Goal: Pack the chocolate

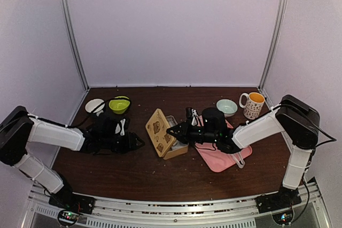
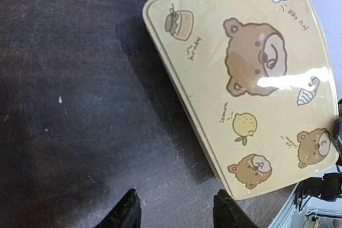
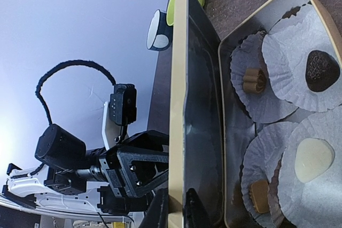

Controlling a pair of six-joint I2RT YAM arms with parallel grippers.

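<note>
Closing the tin looks to be the step in hand. The tan rectangular metal tin (image 1: 176, 152) sits on the dark brown wooden bench (image 1: 133, 177). Its tan lid printed with brown bears (image 2: 251, 78) stands near upright along the tin's left long side.

- Right hand (image 3: 176, 214): clenched on the lid's free edge, 1 finger per face.
- Left hand (image 2: 176, 214): released, fingers (image 2: 125, 212) apart with nothing between them. It is just left of the tin, facing the lid's printed side without touching it.
- The chocolate (image 3: 322, 70): inside the tin, in white pleated paper cups (image 3: 288, 52). There is 1 dark brown lump, 2 small tan pieces (image 3: 254, 80) and 1 pale cream piece (image 3: 314, 158).

Judgement on doing it well:
1. Swing the lid in an arc over the tin rather than pushing sideways, or the tin may slide.
2. Cup frills rise near the tin's rim and could be pinched, so lower the lid slowly.
3. Free the inner finger before the lid seats.
4. The left hand could finish by pressing the printed face down.
</note>
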